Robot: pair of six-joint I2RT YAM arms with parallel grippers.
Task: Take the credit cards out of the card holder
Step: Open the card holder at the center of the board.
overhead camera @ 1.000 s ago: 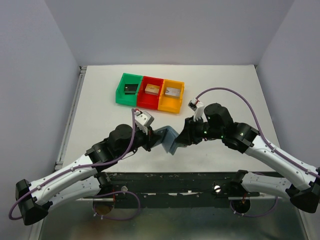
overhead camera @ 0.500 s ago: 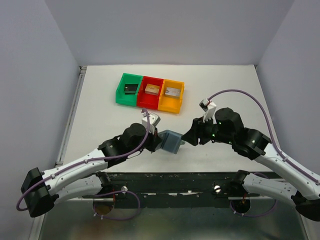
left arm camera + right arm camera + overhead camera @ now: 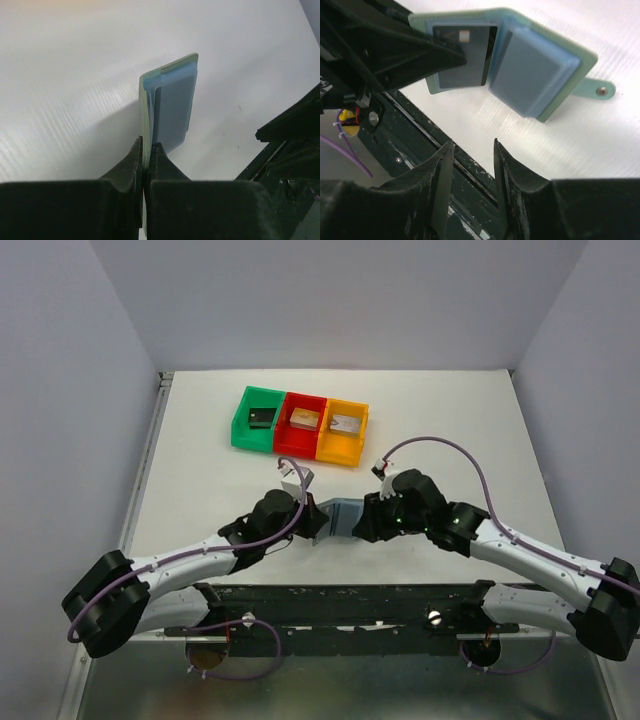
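Note:
The card holder (image 3: 540,65) hangs open over the table, grey-green outside with pale blue pockets and a tab (image 3: 598,90) at its right. A black credit card (image 3: 472,60) sits in its left pocket; other cards are hidden. My left gripper (image 3: 146,150) is shut on the holder's (image 3: 172,100) green edge and holds it upright. My right gripper (image 3: 472,150) is open, empty, just short of the holder's lower edge. From above, the holder (image 3: 342,517) lies between the left gripper (image 3: 316,521) and the right gripper (image 3: 366,521).
Green (image 3: 257,418), red (image 3: 303,423) and orange (image 3: 343,430) bins stand in a row at the back, each with a chunky piece inside. The dark front rail (image 3: 340,596) runs just below the holder. White table (image 3: 200,480) lies to either side.
My right gripper pulled back to the right, then came in again close to the holder, its jaws a little wider. The left gripper and the holder moved down.

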